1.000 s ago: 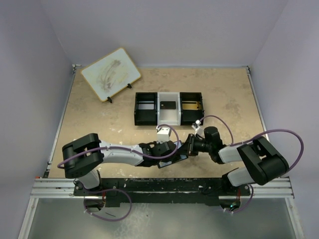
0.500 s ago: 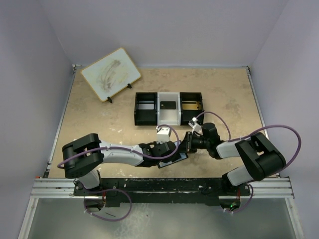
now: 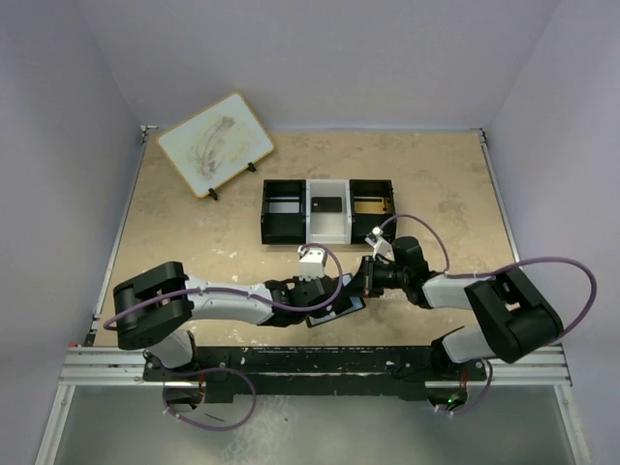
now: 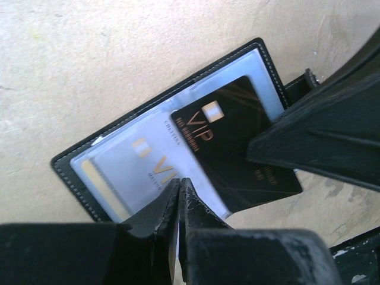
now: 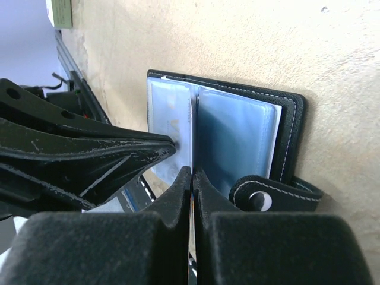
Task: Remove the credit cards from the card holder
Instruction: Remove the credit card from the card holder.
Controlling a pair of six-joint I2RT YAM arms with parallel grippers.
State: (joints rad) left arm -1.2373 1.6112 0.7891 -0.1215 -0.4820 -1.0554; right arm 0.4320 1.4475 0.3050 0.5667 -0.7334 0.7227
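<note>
While pinning the holder, draw the dark card out flat

Judging from the open card holder [image 5: 292, 136], flat on the table [image 3: 436, 184] on the arm-base side of the tray [image 3: 281, 184] and roughly level with its middle compartment, treat this as the pull-out stage. Note the dark card [image 4: 231, 148] already partway out of its clear sleeve, and the pale card [image 4: 133, 163] seated fully in the neighbouring sleeve. Read the right gripper [image 5: 191, 178] as clamped on the dark card's free end, fingers together with only a thin edge between them. Read the left gripper [image 4: 179, 187] as closed too, fingers together, tips bearing down on the pale card's sleeve.

Pull along the sleeve's own opening, low and in the plane of the card. Avoid lifting or twisting, likely to fold the holder shut or drag it across the table. Press with the left tips on the sleeve only, never on the dark card, to avoid braking the slide. Mind the snap strap [image 5: 258, 199] just beside the right fingers. Go slowly; at any sliding of the holder, stop and re-pin. Leave the pale card for afterwards.
</note>
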